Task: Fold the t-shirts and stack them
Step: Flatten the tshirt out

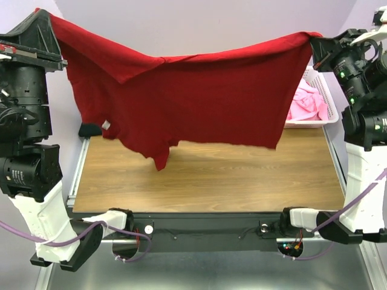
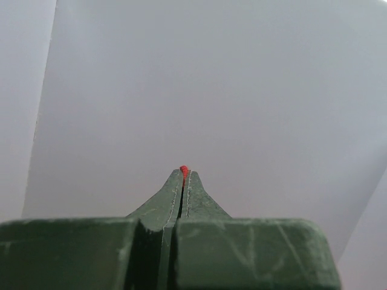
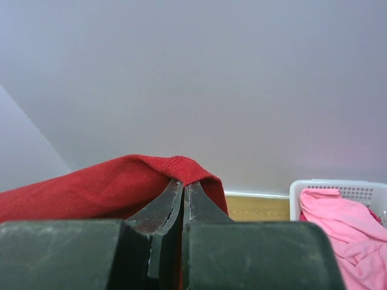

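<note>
Red tee point(image 1: 205, 103) spread mid-air above table point(image 1: 242, 175), top corners pinched tight in left gripper point(image 2: 184, 175) and right gripper point(image 3: 182, 183).

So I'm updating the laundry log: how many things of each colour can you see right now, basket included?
Dark red t-shirt: 1
Pink clothing in the basket: 1 heap, pieces cannot be told apart
White basket: 1
Dark shape at the far left edge of the table: 1, cannot tell what it is
Total: 4
</note>
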`<state>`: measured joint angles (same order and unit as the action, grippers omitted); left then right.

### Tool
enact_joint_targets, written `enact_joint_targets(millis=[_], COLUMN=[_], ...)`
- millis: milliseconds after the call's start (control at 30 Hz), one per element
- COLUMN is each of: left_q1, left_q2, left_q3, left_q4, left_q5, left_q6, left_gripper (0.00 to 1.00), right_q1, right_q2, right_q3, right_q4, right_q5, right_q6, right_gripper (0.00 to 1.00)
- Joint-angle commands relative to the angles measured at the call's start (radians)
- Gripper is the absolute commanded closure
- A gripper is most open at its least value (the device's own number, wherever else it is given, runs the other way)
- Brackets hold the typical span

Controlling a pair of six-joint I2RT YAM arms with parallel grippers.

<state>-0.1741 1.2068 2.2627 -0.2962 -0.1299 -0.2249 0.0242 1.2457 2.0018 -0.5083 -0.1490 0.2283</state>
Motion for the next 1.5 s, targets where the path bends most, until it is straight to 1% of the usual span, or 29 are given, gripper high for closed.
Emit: enact_joint_targets(millis=[0, 100, 267, 433, 500, 567, 667, 833, 900, 1033, 1067, 1100, 1133, 1167, 1200, 1233, 1267, 1300, 1333, 1367, 1400, 1433, 1467], left_q1=[0.007, 0.007, 0.007, 0.01, 0.016, 0.027, 0.039, 0.048, 0.05, 0.05, 0.05, 0.05, 0.05, 0.05, 0.05, 0.05, 0.05, 0.05, 0.05, 0.05, 0.05, 0.05, 0.05], left_q2=[0.043, 0.101, 0.226, 0.37, 0.395, 0.422, 0.425, 0.39, 0.373, 0.26, 0.231, 0.202, 0.135, 0.099, 0.061, -0.023, -0.071, -0.167, -0.218, -0.268, -0.315, -0.408, -0.456], left_q3=[0.043, 0.046, 0.064, 0.15, 0.176, 0.21, 0.224, 0.221, 0.209, 0.069, -0.025, -0.085, -0.147, -0.279, -0.354, -0.517, -0.61, -0.706, -0.806, -0.998, -1.085, -1.164, -1.301], left_q4=[0.083, 0.109, 0.149, 0.189, 0.207, 0.233, 0.27, 0.292, 0.292, 0.321, 0.328, 0.335, 0.341, 0.347, 0.347, 0.353, 0.362, 0.376, 0.388, 0.41, 0.407, 0.39, 0.34], left_q5=[0.009, -0.016, -0.031, -0.008, 0.007, 0.019, 0.033, 0.061, 0.09, 0.125, 0.125, 0.124, 0.122, 0.102, 0.087, 0.063, 0.059, 0.061, 0.061, 0.061, 0.071, 0.067, 0.064], left_q6=[0.009, 0.027, 0.03, 0.007, -0.01, -0.019, -0.019, -0.017, -0.021, -0.039, -0.048, -0.057, -0.063, -0.074, -0.108, -0.141, -0.172, -0.25, -0.287, -0.315, -0.339, -0.362, -0.405], left_gripper=[1.0, 1.0, 1.0, 1.0, 1.0, 1.0, 1.0, 1.0, 1.0, 1.0, 1.0, 1.0, 1.0, 1.0, 1.0, 1.0, 1.0, 1.0, 1.0, 1.0, 1.0, 1.0, 1.0], right_q1=[0.0, 0.002, 0.0, 0.0, 0.002, 0.0, 0.0, 0.0, 0.0, 0.0, 0.0, 0.0, 0.0, 0.0, 0.0, 0.0, 0.0, 0.0, 0.0, 0.0, 0.0, 0.0, 0.0], right_q2=[0.064, 0.118, 0.296, 0.448, 0.497, 0.515, 0.508, 0.443, 0.394, 0.29, 0.249, 0.223, 0.2, 0.177, 0.123, 0.1, 0.068, 0.017, -0.012, -0.038, -0.06, -0.102, -0.123], right_q3=[0.041, 0.067, 0.178, 0.304, 0.362, 0.391, 0.391, 0.336, 0.287, 0.146, 0.071, 0.033, -0.009, -0.062, -0.163, -0.228, -0.291, -0.424, -0.492, -0.558, -0.633, -0.691, -0.806], right_q4=[0.04, 0.042, 0.047, 0.06, 0.073, 0.092, 0.137, 0.186, 0.208, 0.247, 0.254, 0.26, 0.264, 0.266, 0.271, 0.274, 0.284, 0.29, 0.295, 0.304, 0.318, 0.318, 0.32], right_q5=[0.014, -0.003, -0.043, -0.084, -0.087, -0.09, -0.089, -0.07, -0.063, -0.057, -0.052, -0.052, -0.05, -0.05, -0.052, -0.057, -0.066, -0.069, -0.076, -0.087, -0.098, -0.1, -0.103], right_q6=[-0.021, -0.015, -0.003, 0.017, 0.023, 0.025, 0.019, 0.009, 0.003, -0.012, -0.02, -0.024, -0.036, -0.041, -0.043, -0.05, -0.053, -0.052, -0.055, -0.053, -0.05, -0.047, -0.034], right_gripper=[0.99, 0.99, 0.99, 0.99, 0.99, 0.99, 0.99, 0.99, 0.99, 0.99, 0.99, 0.99, 0.99, 0.99, 0.99, 0.99, 0.99, 0.99, 0.99, 0.99, 0.99, 0.99, 0.99])
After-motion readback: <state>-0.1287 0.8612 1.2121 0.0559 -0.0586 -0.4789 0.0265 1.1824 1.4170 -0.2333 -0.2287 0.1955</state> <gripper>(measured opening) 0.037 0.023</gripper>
